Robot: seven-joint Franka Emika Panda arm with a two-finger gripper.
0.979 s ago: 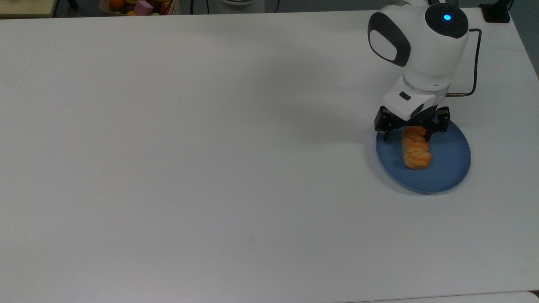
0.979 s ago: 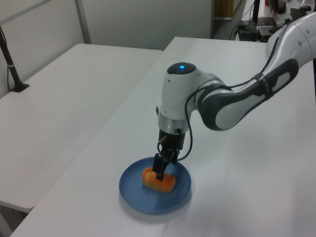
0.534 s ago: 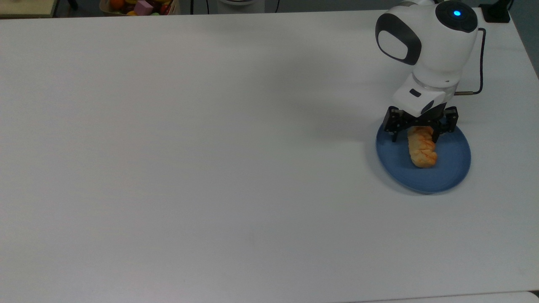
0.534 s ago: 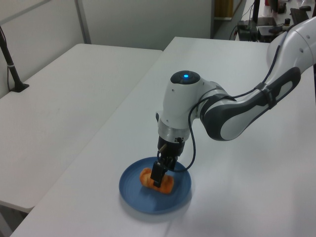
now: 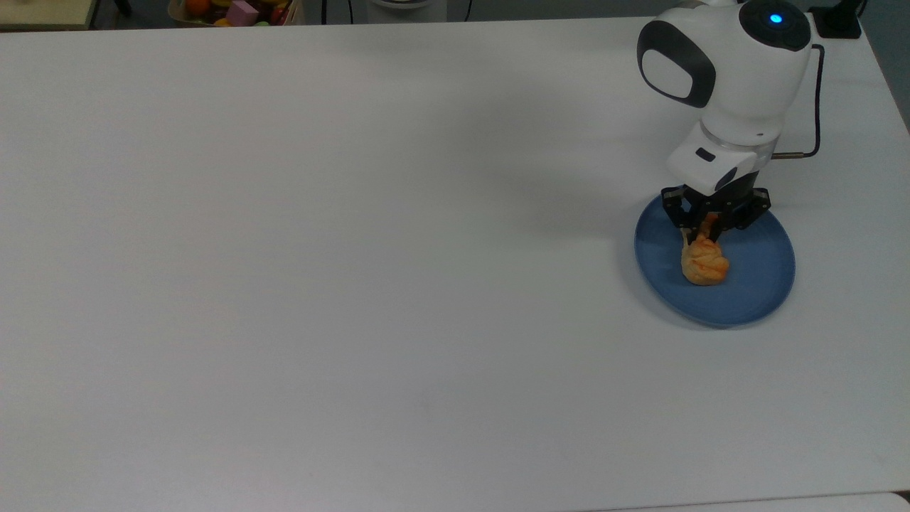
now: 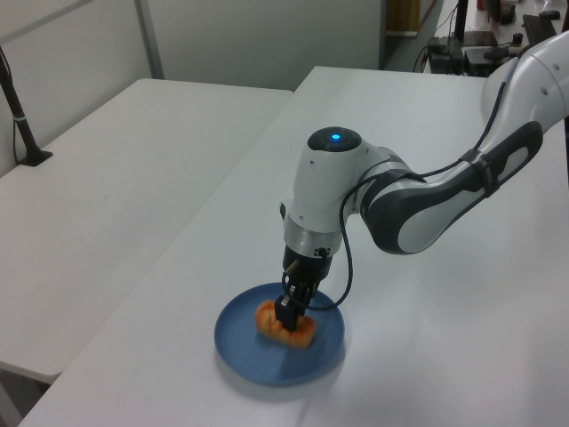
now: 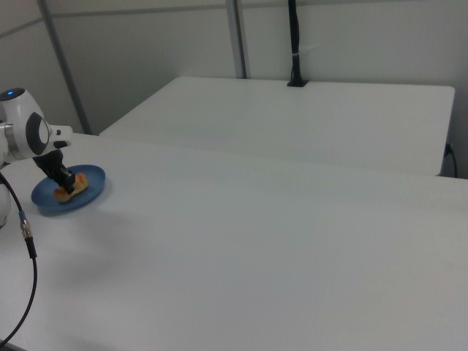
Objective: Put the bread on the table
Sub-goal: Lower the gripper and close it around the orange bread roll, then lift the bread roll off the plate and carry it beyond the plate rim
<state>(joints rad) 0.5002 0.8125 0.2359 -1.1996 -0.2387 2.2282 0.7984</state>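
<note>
A white robot arm with dark grey joint covers reaches down from the top view's upper right corner over a large, plain white rectangular table (image 5: 355,284). A round, shallow blue plate (image 5: 761,284) sits on the table near the top view's right edge. On the plate lies a small golden-orange pastry roll with a braided, glazed top, the bread (image 5: 704,259).

The arm's black two-finger gripper (image 5: 708,229) points straight down, and its fingers are pinched together on the end of the bread nearest the arm. In the top view the bread looks squeezed narrow where the fingers hold it, while its far end is wider and rounded. The bread is over the plate's middle, slightly toward the top view's left.

In the left view, the gripper (image 6: 289,311) presses into the top of the bread (image 6: 286,327), which sits on the plate (image 6: 240,356). A thin dark cable loops beside the wrist.

In the right view, the plate (image 7: 44,203) is at the far left of the table (image 7: 256,256), with the bread (image 7: 75,185) and gripper (image 7: 66,180) above it.

Coloured toys in a container (image 5: 234,11) sit beyond the table's far edge in the top view.
</note>
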